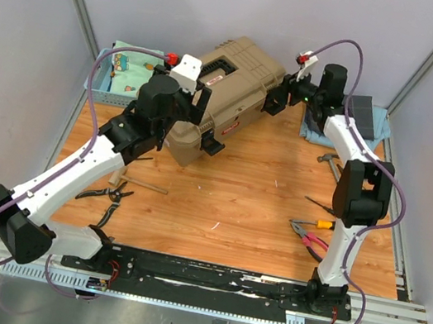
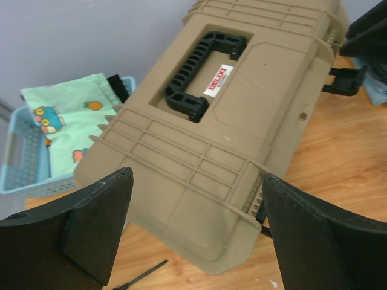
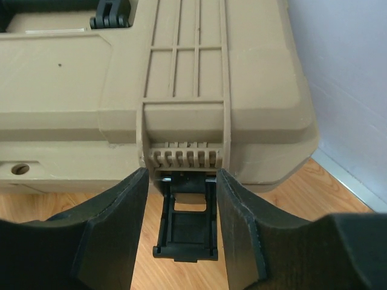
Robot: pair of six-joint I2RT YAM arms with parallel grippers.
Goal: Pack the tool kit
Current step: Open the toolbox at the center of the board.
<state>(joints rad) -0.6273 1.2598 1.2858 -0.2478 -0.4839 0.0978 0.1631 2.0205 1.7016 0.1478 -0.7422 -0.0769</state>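
Note:
The tan toolbox (image 1: pixel 233 89) lies at an angle at the back of the table with its lid down. In the left wrist view its black handle (image 2: pixel 202 69) and red label (image 2: pixel 218 80) show. My left gripper (image 1: pixel 200 102) is open wide and empty, its fingers (image 2: pixel 97 229) hovering at the toolbox's (image 2: pixel 242 139) near left end. My right gripper (image 1: pixel 276 101) is open at the far right end. Its fingers (image 3: pixel 115 223) stand on either side of a black latch (image 3: pixel 186 226) that hangs down unfastened.
Black pliers (image 1: pixel 106 193) and a wooden-handled tool (image 1: pixel 141 184) lie front left. Red-handled pliers (image 1: pixel 310 237), a yellow screwdriver (image 1: pixel 319 222) and a hammer (image 1: pixel 330 159) lie on the right. A blue basket with patterned cloth (image 1: pixel 119 69) stands back left. A blue cloth (image 1: pixel 369 117) lies back right.

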